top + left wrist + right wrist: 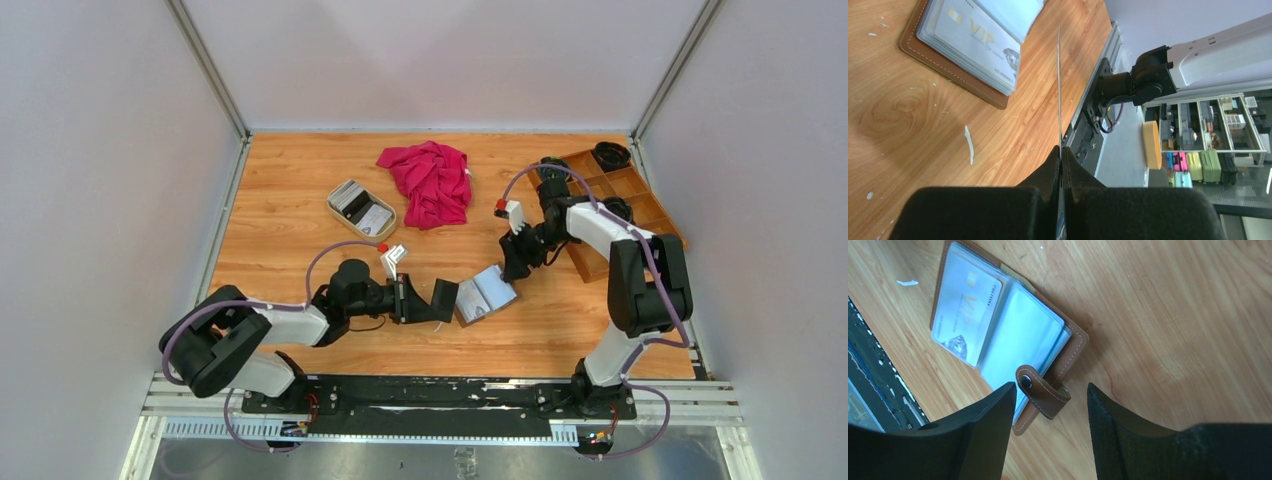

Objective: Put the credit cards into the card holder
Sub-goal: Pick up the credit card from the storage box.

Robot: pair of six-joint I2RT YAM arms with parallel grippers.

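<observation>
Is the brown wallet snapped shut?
No, the wallet lies open on the table, and a card shows in its clear pocket.

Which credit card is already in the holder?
The VIP card, sleeved in the open card holder; a second card is pinched by the left end effector, others lie in the dish.
</observation>
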